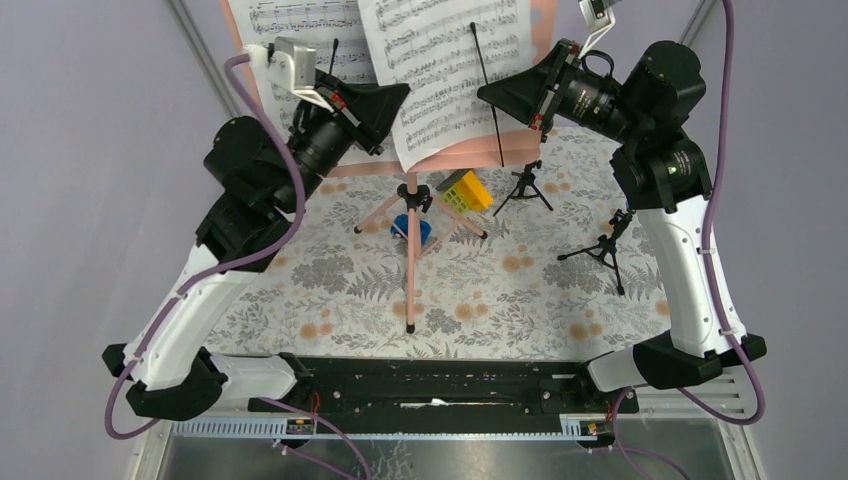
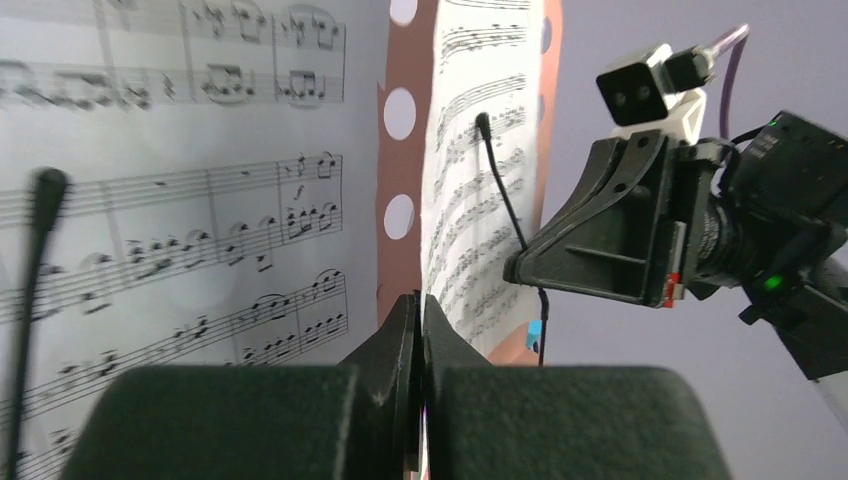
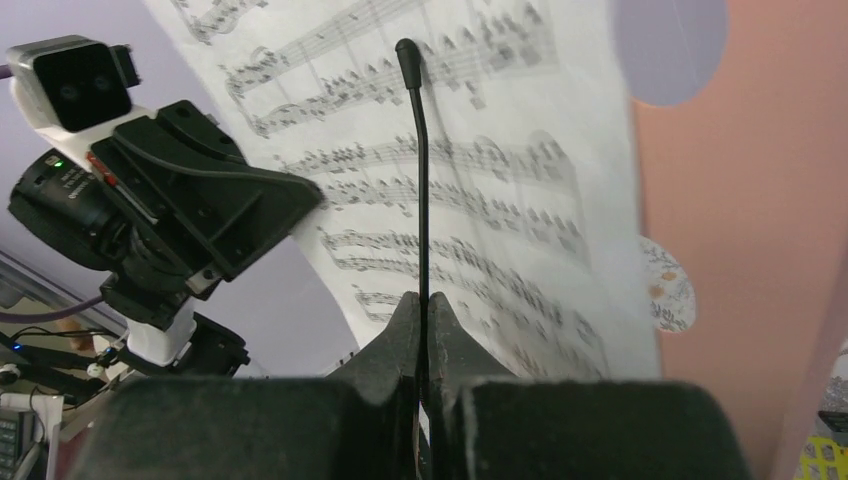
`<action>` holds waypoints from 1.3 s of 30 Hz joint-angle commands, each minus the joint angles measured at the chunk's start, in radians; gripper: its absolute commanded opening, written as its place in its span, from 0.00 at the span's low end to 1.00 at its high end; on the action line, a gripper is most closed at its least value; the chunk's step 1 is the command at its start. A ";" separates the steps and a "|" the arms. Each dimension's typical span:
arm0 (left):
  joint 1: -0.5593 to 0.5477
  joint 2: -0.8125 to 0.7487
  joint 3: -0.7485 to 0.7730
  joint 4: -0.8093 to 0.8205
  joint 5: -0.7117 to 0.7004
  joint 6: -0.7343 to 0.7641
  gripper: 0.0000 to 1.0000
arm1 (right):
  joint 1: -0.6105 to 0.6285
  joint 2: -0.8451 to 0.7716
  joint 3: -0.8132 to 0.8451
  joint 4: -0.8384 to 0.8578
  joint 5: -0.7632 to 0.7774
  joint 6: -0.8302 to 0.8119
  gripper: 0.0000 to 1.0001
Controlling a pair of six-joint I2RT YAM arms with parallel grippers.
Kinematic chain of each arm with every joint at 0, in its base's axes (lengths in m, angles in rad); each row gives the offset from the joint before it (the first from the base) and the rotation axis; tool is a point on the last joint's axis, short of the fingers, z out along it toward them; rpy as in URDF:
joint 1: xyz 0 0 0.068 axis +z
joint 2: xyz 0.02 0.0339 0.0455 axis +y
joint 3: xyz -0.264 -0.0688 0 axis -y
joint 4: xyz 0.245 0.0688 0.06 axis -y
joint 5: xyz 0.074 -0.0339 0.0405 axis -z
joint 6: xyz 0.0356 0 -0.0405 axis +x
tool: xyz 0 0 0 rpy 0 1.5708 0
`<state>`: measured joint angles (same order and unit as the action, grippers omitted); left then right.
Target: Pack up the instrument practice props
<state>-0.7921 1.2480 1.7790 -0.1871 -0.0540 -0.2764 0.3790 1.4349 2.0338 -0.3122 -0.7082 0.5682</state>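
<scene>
Top: music stand (image 1: 411,280) stands centre, sheet-music pages (image 1: 450,60) up on it; my left gripper (image 1: 404,94) and right gripper (image 1: 482,95) meet the front page from either side. Left wrist: jaws closed at the page edge (can't tell if paper's pinched). Right wrist: jaws closed, black wire arm (image 3: 421,180) running into the tips.

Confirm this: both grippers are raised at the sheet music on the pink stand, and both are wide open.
Not quite: both are shut, not open. Each wrist view shows it: the left gripper and right gripper have their fingers pressed together. They are raised at the sheet music on the pink stand.
</scene>
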 commanded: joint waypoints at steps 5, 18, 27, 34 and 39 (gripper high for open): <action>-0.004 -0.140 0.006 -0.030 -0.092 0.051 0.00 | 0.010 -0.042 -0.017 0.070 0.016 -0.032 0.00; -0.004 -0.457 -0.048 -0.305 -0.393 0.048 0.00 | 0.011 -0.122 -0.056 0.002 0.147 -0.148 0.51; -0.004 -0.599 -0.041 -0.479 -0.595 -0.016 0.00 | 0.011 -0.298 -0.203 -0.030 0.262 -0.238 0.84; -0.004 -0.616 -0.053 -0.703 -0.857 -0.121 0.00 | 0.011 -0.427 -0.360 -0.049 0.319 -0.274 0.87; -0.001 -0.614 -0.058 -0.817 -1.063 -0.183 0.00 | 0.010 -0.481 -0.436 -0.077 0.365 -0.298 0.88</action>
<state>-0.7921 0.6235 1.7309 -0.8841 -0.8963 -0.3962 0.3817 0.9752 1.6390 -0.3801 -0.4004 0.3088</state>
